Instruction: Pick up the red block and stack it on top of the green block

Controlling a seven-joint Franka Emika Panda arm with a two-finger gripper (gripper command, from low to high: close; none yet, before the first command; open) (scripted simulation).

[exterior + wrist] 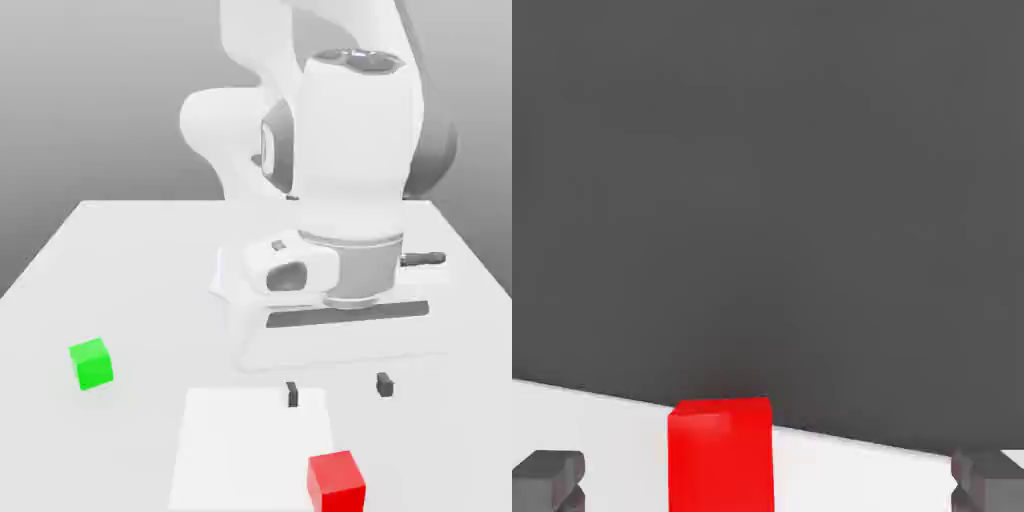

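The red block point(336, 480) sits on the white table near its front edge, toward the exterior view's right. The green block point(91, 363) rests on the table far off toward the exterior view's left. My gripper point(337, 389) hangs open above the table, its two dark fingertips point(292, 395) spread wide, with the red block below and in front of them. In the hand view the red block point(721, 455) lies between the two fingertips point(550, 480), not touched by either, and nothing is held.
The arm's large white body point(340, 200) stands over the middle of the table point(120, 260). A slightly brighter white rectangle point(235, 450) marks the table surface beside the red block. The table's front edge runs just beyond the red block in the hand view.
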